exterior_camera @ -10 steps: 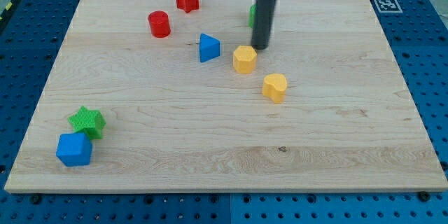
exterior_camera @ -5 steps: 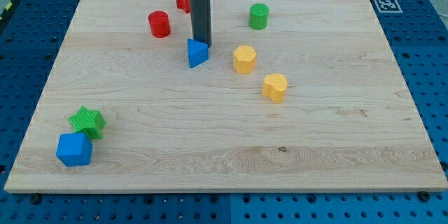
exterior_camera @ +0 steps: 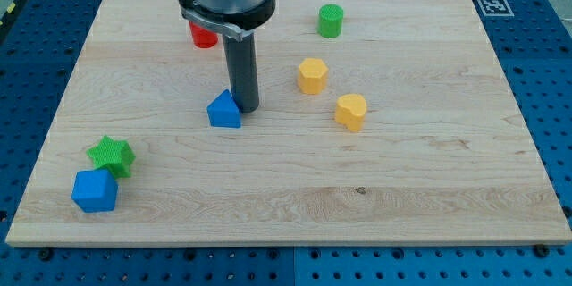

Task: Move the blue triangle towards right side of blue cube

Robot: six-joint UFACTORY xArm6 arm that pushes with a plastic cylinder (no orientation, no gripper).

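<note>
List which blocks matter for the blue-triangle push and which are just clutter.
In play: blue triangle, blue cube, my tip touching the triangle's right edge.

Clutter: green star against the cube, red cylinder partly hidden by the arm, green cylinder, two yellow blocks.

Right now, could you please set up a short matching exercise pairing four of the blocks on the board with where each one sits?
Things:
1. blue triangle
2. blue cube
3. green cylinder
4. green star

Places:
A. near the view's top, right of the rod
B. the view's bottom left corner
C. touching the blue cube's upper side
D. just left of my tip

Pairs: 1-D, 2-B, 3-A, 4-C
</note>
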